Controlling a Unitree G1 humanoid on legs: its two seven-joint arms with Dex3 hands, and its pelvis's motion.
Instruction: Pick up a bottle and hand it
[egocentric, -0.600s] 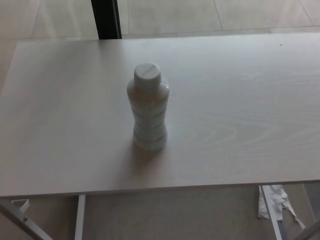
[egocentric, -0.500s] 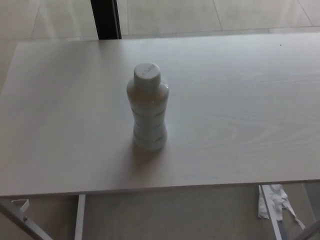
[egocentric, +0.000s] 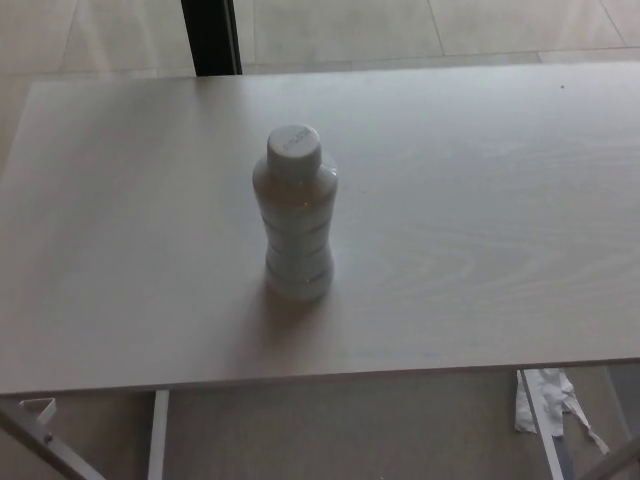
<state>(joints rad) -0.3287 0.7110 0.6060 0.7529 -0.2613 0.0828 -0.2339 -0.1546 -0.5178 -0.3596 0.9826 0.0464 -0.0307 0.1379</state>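
One bottle (egocentric: 294, 213) on the table (egocentric: 480, 250), and neither robot hand shows, so how open they are cannot be told.

Nearest the camera, below the table's front edge, white frame legs (egocentric: 158, 435) show at the left and a crumpled white scrap, possibly paper or plastic (egocentric: 545, 402), lies on the floor at the right. On the pale wood-grain top, the white bottle stands upright a little left of centre, its cap on, its ribbed body casting a soft shadow toward the near edge. Nothing touches it. Beyond the far edge, a dark vertical post (egocentric: 212, 37) rises against the pale tiled floor (egocentric: 420, 28).
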